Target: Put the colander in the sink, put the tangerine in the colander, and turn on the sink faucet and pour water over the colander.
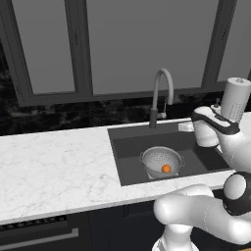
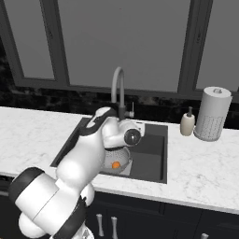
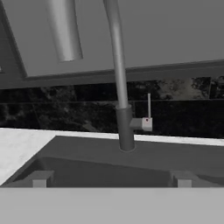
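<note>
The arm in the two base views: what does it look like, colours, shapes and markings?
Glossy white, rounded, tube-like arm segments joined by bulbous joints. Dark grey to black bands ring the joints, and a round dark cap with a pale centre sits on one joint in the right base view. A black strip runs along the upper link near the wrist. No cables or lettering are visible.

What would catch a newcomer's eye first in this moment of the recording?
The bright orange tangerine lies inside the silver colander, which sits in the dark sink. Behind the basin rises the tall gooseneck faucet, no water running; in the hand view its side lever juts out to the right.
</note>
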Robot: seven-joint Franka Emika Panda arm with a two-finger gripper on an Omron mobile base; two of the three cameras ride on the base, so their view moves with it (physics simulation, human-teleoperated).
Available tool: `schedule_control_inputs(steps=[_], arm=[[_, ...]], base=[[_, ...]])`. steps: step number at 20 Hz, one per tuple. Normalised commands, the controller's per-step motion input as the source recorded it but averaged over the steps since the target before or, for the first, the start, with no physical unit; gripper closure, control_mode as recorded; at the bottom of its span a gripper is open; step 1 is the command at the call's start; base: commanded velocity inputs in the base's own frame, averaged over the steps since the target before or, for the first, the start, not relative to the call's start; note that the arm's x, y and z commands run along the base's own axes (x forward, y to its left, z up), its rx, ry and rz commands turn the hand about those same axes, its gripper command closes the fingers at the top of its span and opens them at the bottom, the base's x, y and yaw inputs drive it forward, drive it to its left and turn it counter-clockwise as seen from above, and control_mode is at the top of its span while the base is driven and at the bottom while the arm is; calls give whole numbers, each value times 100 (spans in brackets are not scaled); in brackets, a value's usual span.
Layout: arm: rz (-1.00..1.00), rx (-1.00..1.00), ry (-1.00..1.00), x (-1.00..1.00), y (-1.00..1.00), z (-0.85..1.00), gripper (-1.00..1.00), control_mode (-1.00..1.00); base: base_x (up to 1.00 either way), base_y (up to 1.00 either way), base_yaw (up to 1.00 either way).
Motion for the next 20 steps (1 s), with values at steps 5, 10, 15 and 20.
schedule_control_inputs(steps=[5, 10, 15, 20], arm=[[0, 0, -19, 9, 1, 47, -100, -100], [0, 0, 0, 6, -2, 57, -100, -100], [0, 0, 3, 1, -5, 12, -100, -100], [0, 0, 0, 5, -7, 0, -100, -100]], base=[[0, 0, 0], [0, 0, 0], [0, 0, 0], [0, 0, 0]])
